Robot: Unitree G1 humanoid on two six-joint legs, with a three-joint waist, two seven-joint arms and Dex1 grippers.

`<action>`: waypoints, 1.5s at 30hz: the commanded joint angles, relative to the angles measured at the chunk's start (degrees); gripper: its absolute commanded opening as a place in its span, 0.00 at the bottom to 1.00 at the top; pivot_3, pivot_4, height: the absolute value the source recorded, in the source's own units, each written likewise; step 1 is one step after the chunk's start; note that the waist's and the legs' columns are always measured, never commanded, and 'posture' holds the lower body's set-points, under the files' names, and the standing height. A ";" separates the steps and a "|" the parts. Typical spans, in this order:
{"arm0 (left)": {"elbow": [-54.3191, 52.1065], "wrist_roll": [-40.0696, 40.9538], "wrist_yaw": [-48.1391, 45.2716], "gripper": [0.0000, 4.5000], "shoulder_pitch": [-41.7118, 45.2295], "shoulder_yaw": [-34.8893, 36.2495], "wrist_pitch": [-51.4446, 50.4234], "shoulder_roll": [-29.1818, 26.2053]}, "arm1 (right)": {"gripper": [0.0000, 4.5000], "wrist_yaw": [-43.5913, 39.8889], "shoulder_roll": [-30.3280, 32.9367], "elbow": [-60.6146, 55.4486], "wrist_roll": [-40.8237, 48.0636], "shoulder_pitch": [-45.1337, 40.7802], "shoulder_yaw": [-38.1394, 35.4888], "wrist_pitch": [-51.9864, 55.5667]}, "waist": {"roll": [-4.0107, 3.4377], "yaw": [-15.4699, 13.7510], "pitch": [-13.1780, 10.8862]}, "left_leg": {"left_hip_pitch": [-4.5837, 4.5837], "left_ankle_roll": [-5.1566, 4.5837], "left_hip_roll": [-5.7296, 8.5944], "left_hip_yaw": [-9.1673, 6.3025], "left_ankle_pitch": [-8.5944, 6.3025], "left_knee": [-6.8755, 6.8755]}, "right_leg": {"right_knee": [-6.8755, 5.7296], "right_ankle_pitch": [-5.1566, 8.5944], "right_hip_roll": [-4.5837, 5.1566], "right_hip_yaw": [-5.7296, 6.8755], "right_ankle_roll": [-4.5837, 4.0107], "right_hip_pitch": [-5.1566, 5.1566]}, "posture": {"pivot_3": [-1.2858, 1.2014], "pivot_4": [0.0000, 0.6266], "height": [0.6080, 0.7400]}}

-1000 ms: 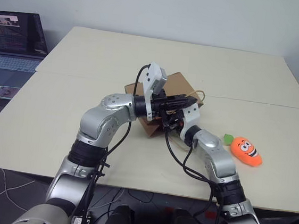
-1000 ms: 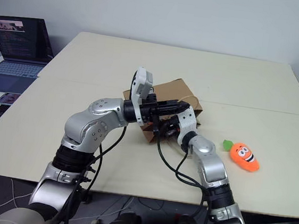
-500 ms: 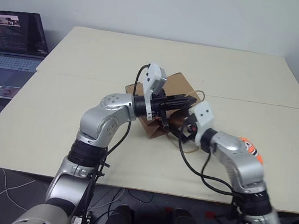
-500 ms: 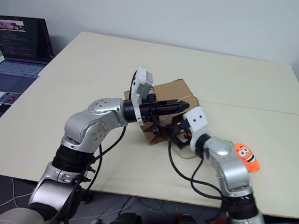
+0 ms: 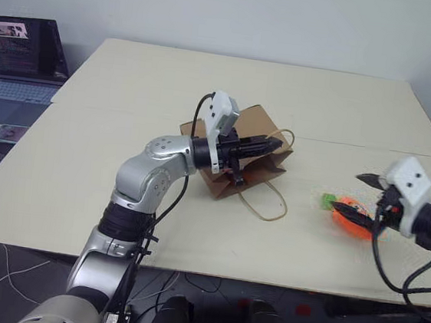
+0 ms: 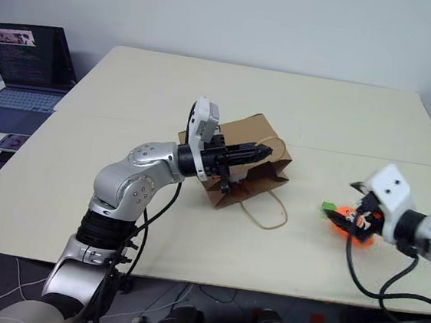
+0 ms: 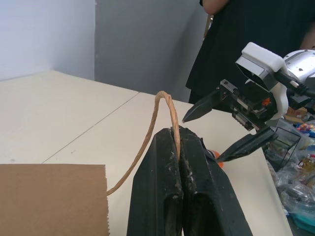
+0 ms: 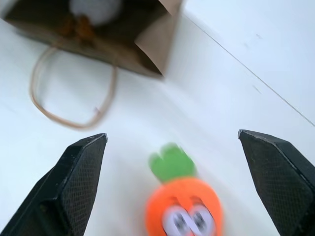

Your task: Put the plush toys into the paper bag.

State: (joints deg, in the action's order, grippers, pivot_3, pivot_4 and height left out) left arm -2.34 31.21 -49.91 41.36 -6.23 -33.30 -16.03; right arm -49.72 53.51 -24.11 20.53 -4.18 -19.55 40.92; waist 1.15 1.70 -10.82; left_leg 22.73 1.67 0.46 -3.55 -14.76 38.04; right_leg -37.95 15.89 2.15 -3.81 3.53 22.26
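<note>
Left eye view: bag [image 5: 242, 145] lies on its side mid-worktop [image 5: 129, 106], mouth facing the right gripper, one loop handle [image 5: 266, 207] flat on the worktop. Left gripper [image 7: 177, 147] clamped tight on the other handle [image 7: 165, 105], holding it up. White egg toy [image 8: 96, 9] sits inside the bag mouth. Carrot [image 8: 184, 204] lies on the worktop well right of the bag, green top toward it. Right gripper [image 8: 182, 147] spread wide in the air above the carrot, fingers not yet around it, not gripping. Laptop [image 5: 22, 52] far left.
</note>
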 commanded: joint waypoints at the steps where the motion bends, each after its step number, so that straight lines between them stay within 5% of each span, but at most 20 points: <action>1: -1.06 0.07 -0.22 0.00 0.57 0.65 1.44 0.36 | 0.99 -0.67 0.67 5.94 -1.94 1.55 -1.85 -5.67 | 0.00 0.06 0.00 | -0.03 0.00 0.00 0.08 0.00 0.00 | -0.02 0.00 0.00 -0.05 0.00 0.00 | 0.52 0.24 1.00; 15: -1.30 -0.13 -0.08 0.00 0.43 0.70 2.01 0.00 | 0.99 -7.74 0.36 26.54 0.18 -1.67 4.23 -6.67 | 0.00 -0.01 0.00 | -0.06 0.00 -0.03 0.32 0.01 0.04 | -0.05 0.00 0.01 -0.17 0.00 -0.01 | 0.52 0.24 1.00; 18: -1.70 -0.11 0.14 0.00 0.13 0.77 1.91 -0.24 | 0.87 -9.31 0.55 26.09 2.14 -1.72 4.74 -3.40 | 0.00 -0.03 0.00 | -0.06 0.00 -0.04 0.30 0.01 0.04 | -0.05 0.00 0.01 -0.15 0.00 -0.02 | 0.52 0.24 1.00; 29: -1.77 0.23 0.31 0.00 0.22 0.91 1.71 -0.80 | 0.03 -9.39 0.06 19.33 6.73 -0.04 2.73 1.31 | -0.01 0.01 0.00 | -0.06 0.00 -0.04 0.30 0.01 0.06 | -0.06 0.00 0.00 -0.14 0.00 -0.02 | 0.52 0.24 1.00; 36: -1.53 0.68 0.18 0.00 0.53 1.23 1.44 -0.90 | 0.00 -4.76 -0.69 1.86 14.94 -1.33 0.73 10.02 | -0.01 0.02 0.00 | -0.06 0.00 -0.05 0.23 0.01 0.06 | -0.07 0.00 0.00 -0.15 0.01 -0.01 | 0.52 0.24 1.00; 45: -0.99 1.12 -0.51 0.00 1.47 0.91 0.98 -0.62 | 0.00 13.83 -13.92 -3.98 19.24 -13.64 9.87 23.98 | -0.01 -0.08 0.00 | 0.03 0.00 -0.05 -0.04 0.01 0.07 | -0.05 -0.01 0.01 -0.07 0.00 0.03 | 0.52 0.24 1.00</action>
State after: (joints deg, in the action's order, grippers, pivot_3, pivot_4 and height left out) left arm -2.03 31.50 -49.87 41.35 -6.18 -32.44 -16.74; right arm -38.87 40.45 -27.23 39.51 -16.24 -10.47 63.56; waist 1.14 1.62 -10.82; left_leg 22.78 1.67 0.41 -3.62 -14.75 38.11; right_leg -38.01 15.88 2.17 -3.88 3.53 22.30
